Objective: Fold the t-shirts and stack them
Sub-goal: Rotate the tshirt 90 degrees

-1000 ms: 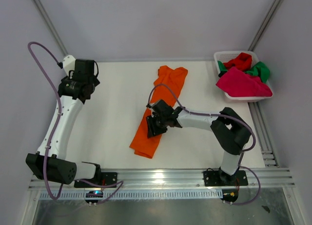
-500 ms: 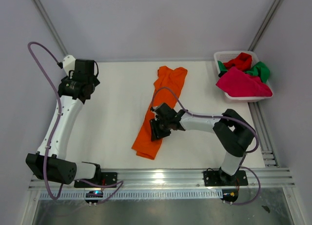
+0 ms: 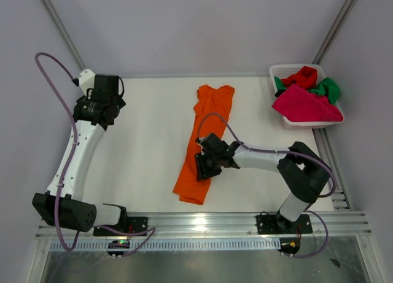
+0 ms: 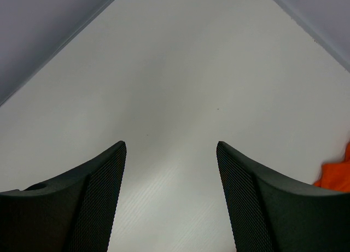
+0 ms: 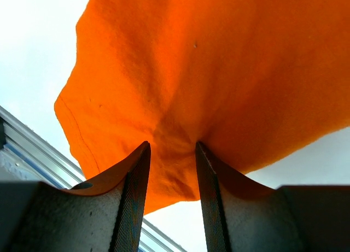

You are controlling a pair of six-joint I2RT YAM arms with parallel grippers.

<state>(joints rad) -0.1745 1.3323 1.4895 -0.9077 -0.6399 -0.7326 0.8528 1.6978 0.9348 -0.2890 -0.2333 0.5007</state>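
Orange shirt (image 3: pixel 212 105) pressed near its lower end by right gripper (image 5: pixel 170 145), lying well left of basket (image 3: pixel 284 67). Left gripper (image 4: pixel 170 148) gaping, empty, above table (image 3: pixel 147 148), far left of basket.

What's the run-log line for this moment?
right gripper: part open, fingers down on orange t-shirt, toward near end | left gripper: open, empty, over table | basket: pink t-shirt, red t-shirt, green t-shirt, crumpled

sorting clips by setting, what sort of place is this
Probably a robotics lab test cell, not a home: a white table boxed in by plain grey wall panels, white robot arms, left and right, bolted to an aluminium rail, and a bright orange t-shirt laid out.
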